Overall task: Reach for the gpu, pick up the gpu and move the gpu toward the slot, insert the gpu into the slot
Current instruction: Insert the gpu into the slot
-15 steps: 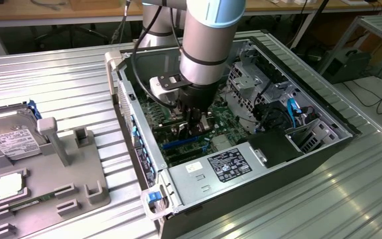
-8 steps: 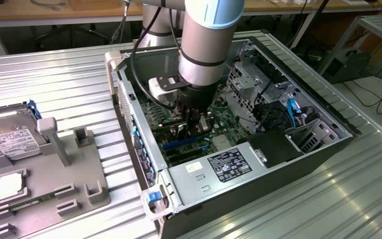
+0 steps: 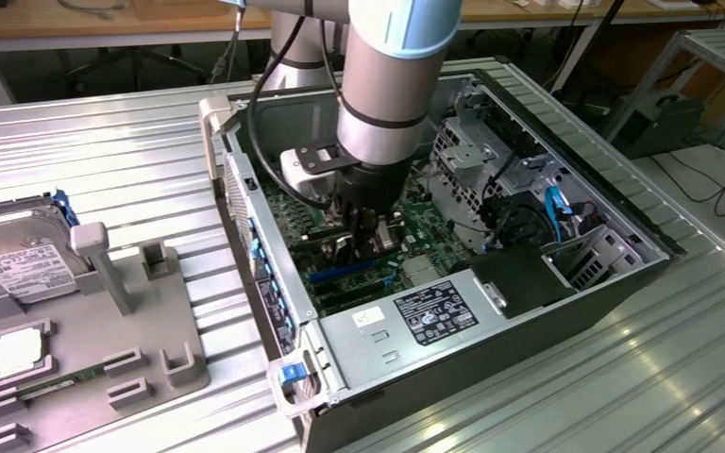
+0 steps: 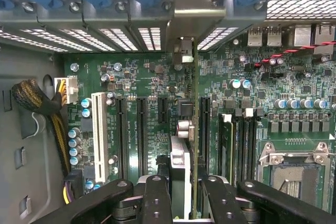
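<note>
Now gpu [image 4: 195, 145] edge-on between the fingers [image 4: 157, 203], above the motherboard [image 4: 131, 77]

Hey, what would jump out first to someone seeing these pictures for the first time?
A big silver robot arm reaches down into the open computer case, mid exterior view. In the wrist view its gripper pinches the gpu edge-on above the green motherboard. A hard drive rests on a grey stand at the exterior view's left.
</note>
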You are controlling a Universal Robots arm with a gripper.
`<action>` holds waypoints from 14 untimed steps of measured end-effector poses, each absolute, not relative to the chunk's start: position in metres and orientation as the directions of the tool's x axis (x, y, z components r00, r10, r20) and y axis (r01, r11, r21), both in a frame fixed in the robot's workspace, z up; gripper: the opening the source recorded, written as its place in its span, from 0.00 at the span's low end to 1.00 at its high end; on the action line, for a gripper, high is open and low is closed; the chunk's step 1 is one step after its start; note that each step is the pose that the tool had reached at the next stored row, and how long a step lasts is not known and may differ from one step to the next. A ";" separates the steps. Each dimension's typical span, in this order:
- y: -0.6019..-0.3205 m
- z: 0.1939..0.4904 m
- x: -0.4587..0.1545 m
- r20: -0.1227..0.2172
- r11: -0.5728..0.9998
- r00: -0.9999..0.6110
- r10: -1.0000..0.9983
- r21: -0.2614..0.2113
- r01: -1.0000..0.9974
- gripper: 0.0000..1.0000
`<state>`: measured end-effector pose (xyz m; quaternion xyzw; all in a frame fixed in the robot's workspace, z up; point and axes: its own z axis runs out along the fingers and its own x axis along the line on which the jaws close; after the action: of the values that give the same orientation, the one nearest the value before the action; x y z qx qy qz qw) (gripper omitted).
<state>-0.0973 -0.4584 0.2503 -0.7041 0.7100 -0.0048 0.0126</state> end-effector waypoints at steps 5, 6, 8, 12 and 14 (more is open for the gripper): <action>-0.458 0.248 -0.097 -0.011 0.008 -0.008 -1.000 -0.021 -1.000 0.28; -0.458 0.248 -0.097 -0.011 0.008 -0.008 -1.000 -0.020 -1.000 0.28; -0.458 0.247 -0.097 -0.011 0.008 -0.008 -1.000 -0.020 -1.000 0.28; -0.458 0.245 -0.097 -0.011 0.008 -0.008 -1.000 -0.020 -1.000 0.28; -0.458 0.245 -0.097 -0.011 0.008 -0.008 -1.000 -0.019 -1.000 0.28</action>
<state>-0.0972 -0.4582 0.2448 -0.7042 0.7099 -0.0031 0.0107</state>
